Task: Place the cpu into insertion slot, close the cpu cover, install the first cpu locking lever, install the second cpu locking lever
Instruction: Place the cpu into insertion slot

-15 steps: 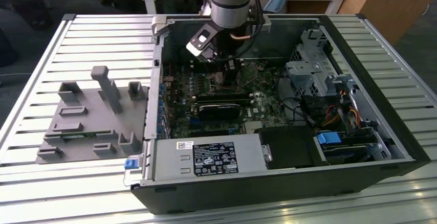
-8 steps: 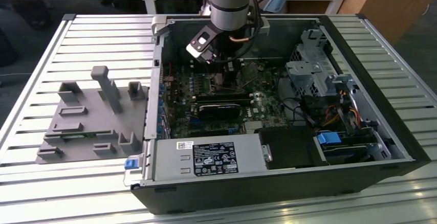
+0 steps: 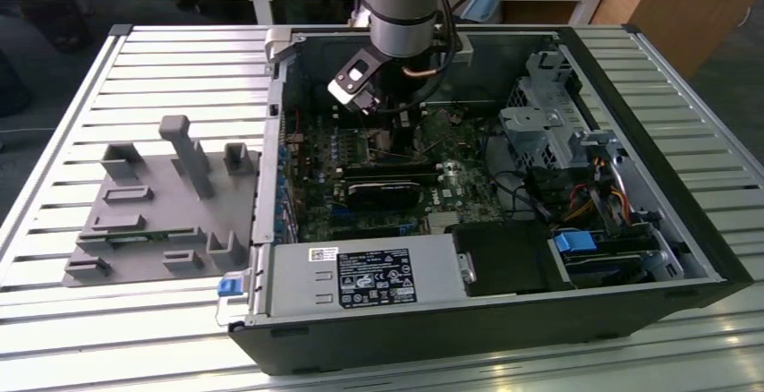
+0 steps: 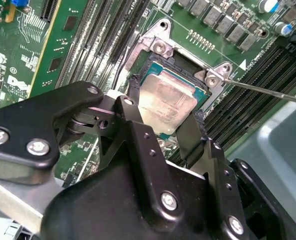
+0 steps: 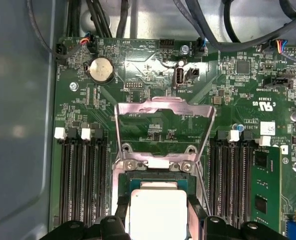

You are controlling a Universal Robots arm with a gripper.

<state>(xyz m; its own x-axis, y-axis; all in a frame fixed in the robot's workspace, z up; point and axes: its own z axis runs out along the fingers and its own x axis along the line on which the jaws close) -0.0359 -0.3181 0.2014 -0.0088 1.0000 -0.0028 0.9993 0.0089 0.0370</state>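
tool (image 4: 163, 111): black, two-fingered, wide open at two sides of the cpu.
cpu (image 4: 168, 97): small flat square silver-tan chip, at the socket of the green motherboard (image 5: 153, 65).
cpu cover (image 5: 198, 109): thin square silvery metal frame, stood open just beyond the socket.

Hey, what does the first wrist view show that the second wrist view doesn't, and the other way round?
First wrist view: the cpu cover raised open at the socket's hinge side, and a round coin battery beyond it on the board.
Second wrist view: a thin metal rod sticking out from a socket corner, and the gripper linkage up close.
Both wrist views: the cpu at the socket with the jaws open at two of its sides, and black memory slots flanking the socket.
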